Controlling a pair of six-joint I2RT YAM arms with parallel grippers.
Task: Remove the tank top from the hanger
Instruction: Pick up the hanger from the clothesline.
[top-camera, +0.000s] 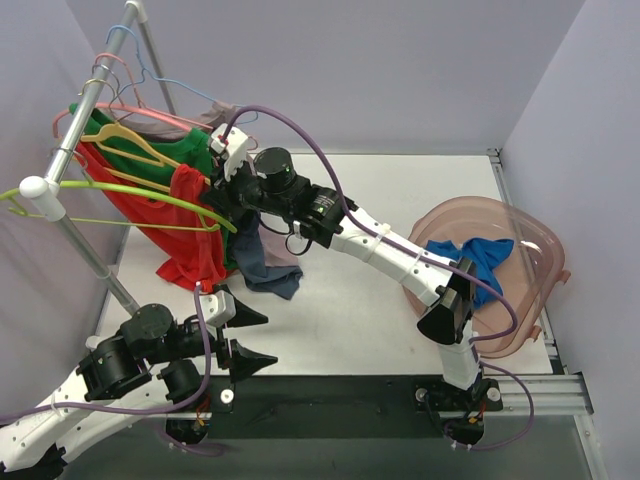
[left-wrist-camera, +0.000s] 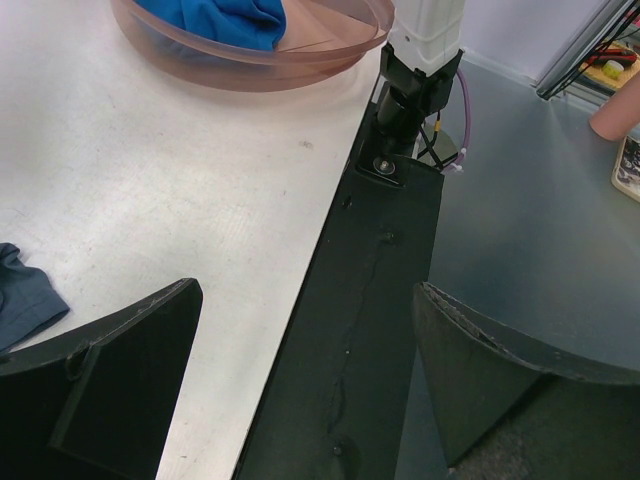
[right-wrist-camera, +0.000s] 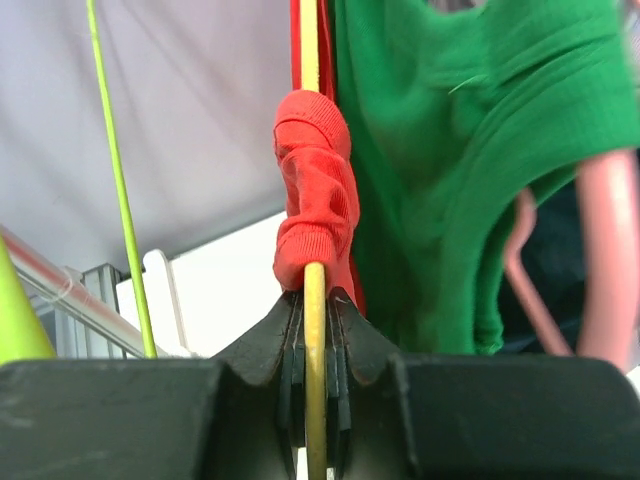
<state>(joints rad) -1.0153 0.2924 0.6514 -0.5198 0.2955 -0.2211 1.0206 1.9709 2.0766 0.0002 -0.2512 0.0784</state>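
1. Here, the red tank top (top-camera: 190, 230) hangs from the clothes rail (top-camera: 100, 70) at the left of the table (top-camera: 350, 310), draped low so that its hem falls toward the tabletop.
2. In the right wrist view, one strap of the red tank top (right-wrist-camera: 315, 190) is bunched into a thick roll around the yellow hanger (right-wrist-camera: 310, 40), whose arm runs straight up the middle of the picture.
3. The right gripper (right-wrist-camera: 315, 300) is clamped on the yellow hanger just below that roll. Its jaws are pressed together on the thin arm, and the fingertips touch the lowest fold of the strap.
4. From above, the right gripper (top-camera: 215, 185) reaches across the table to the rail, its arm stretched out from the near right.
5. A green garment (right-wrist-camera: 440, 180) hangs just beside the red one, and a pink hanger (right-wrist-camera: 600, 260) shows past its edge. A lime-green hanger (right-wrist-camera: 120, 180) stands to the other side, apart from the grip.
6. The left gripper (top-camera: 268, 340) hovers well above the near edge of the table with its jaws spread wide and nothing between them. The left wrist view shows the same gap in the left gripper (left-wrist-camera: 305, 300).
7. A dark blue garment (top-camera: 270, 270) hangs from the rail behind the green one.
8. A pink basin (top-camera: 540, 250) sits at the right edge, with a blue cloth (top-camera: 480, 260) inside.
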